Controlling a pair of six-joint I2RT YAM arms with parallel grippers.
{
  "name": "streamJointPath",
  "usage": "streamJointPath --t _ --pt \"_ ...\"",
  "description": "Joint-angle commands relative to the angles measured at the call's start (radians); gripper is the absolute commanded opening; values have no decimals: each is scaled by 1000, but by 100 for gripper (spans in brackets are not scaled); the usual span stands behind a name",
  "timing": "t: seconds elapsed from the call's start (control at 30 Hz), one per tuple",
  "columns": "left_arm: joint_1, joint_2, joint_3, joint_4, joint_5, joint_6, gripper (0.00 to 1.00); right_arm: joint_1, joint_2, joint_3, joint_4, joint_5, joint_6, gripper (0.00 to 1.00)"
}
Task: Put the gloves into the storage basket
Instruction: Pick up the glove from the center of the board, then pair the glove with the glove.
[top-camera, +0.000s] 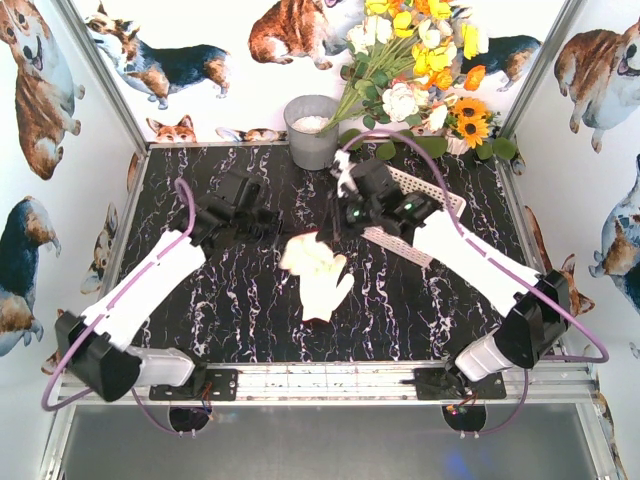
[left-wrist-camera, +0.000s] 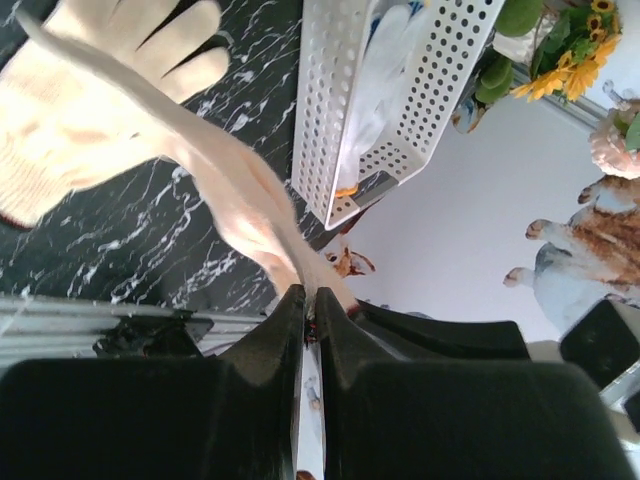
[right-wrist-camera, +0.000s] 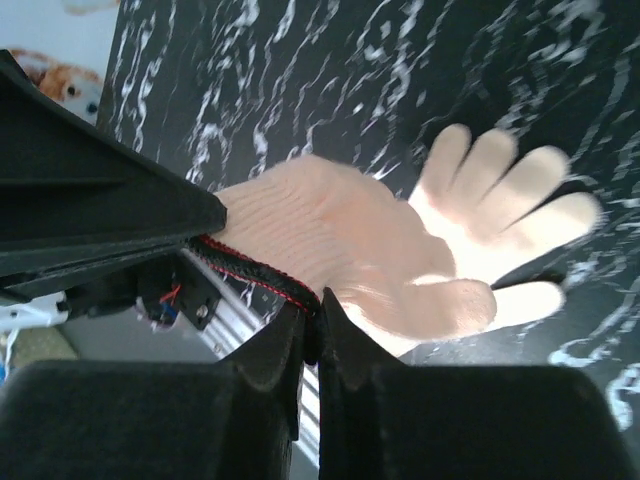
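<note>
At centre, the left gripper (left-wrist-camera: 308, 296) and right gripper (right-wrist-camera: 312, 306) each clamp the gloves (top-camera: 318, 275), right by a cuff; the basket (left-wrist-camera: 318, 110) lies just right of centre.

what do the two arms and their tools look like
The left arm and right arm have white links, black joints and looping purple cables. The left tool and right tool are black, each with two flat fingers. Green lights glow near the right wrist.

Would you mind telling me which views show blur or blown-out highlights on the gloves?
Left wrist: the pinched glove smears near the left gripper, basket sharp. Right wrist: the held glove is soft and washed out toward its tips. Top external: the gloves are soft and washed out.
</note>
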Motion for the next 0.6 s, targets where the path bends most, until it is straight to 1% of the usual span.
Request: streamJointPath --t 0.0,0.1,0.17,0.27,0.33,0.43,0.5,0.57 --pt "43 91 30 165 38 149 0 -101 -3 103 -40 53 -91 0" --pt "52 187 111 241 59 248 0 -146 23 170 -94 51 -184 0" --pt "50 238 152 289 80 303 0 -154 48 220 -141 59 -247 0" --pt "44 254 137 334 83 376 0 -155 66 246 -183 93 -297 0" --pt "42 225 12 389 111 378 0 -153 54 194 -175 100 -299 0" --pt "17 133 -204 481 123 320 0 -139 31 93 -160 73 -282 0" --pt "0 80 -293 480 118 313 0 -112 17 26 -155 47 -269 0" --pt "-8 49 -348 470 135 352 0 -70 11 -26 -156 33 -248 0"
